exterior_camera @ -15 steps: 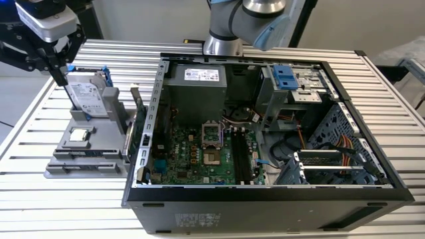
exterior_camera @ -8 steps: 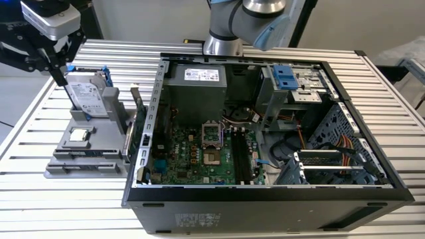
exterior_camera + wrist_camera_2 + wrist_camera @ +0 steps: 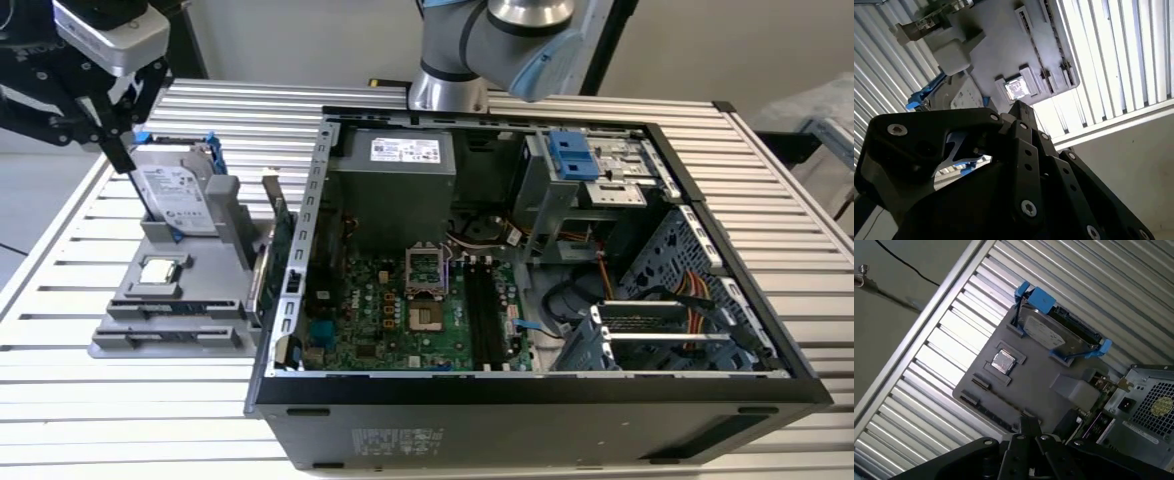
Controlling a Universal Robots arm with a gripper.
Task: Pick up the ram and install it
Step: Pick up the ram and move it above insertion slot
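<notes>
Exterior view: gripper (image 3: 120, 150) high over hard drive (image 3: 180, 190) standing in grey holder (image 3: 160, 345) on table (image 3: 80, 400). Open computer case (image 3: 534, 395) just beside. Ram (image 3: 180, 313) seems to stand on edge in holder's front grooves, well apart from gripper.

First wrist view: jaws together, nothing between; drive's blue bracket (image 3: 1036, 297) plain.

Second wrist view: square chip (image 3: 1016, 89) just past fingertips (image 3: 1016, 106).

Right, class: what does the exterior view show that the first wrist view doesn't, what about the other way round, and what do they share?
Exterior view's extras: the motherboard inside the open computer case, and the arm's base. First wrist view's extras: the case's rear power socket and a black cable on the floor. Shared: the grey holder, its blue-framed hard drive, the square chip and the claw.
</notes>
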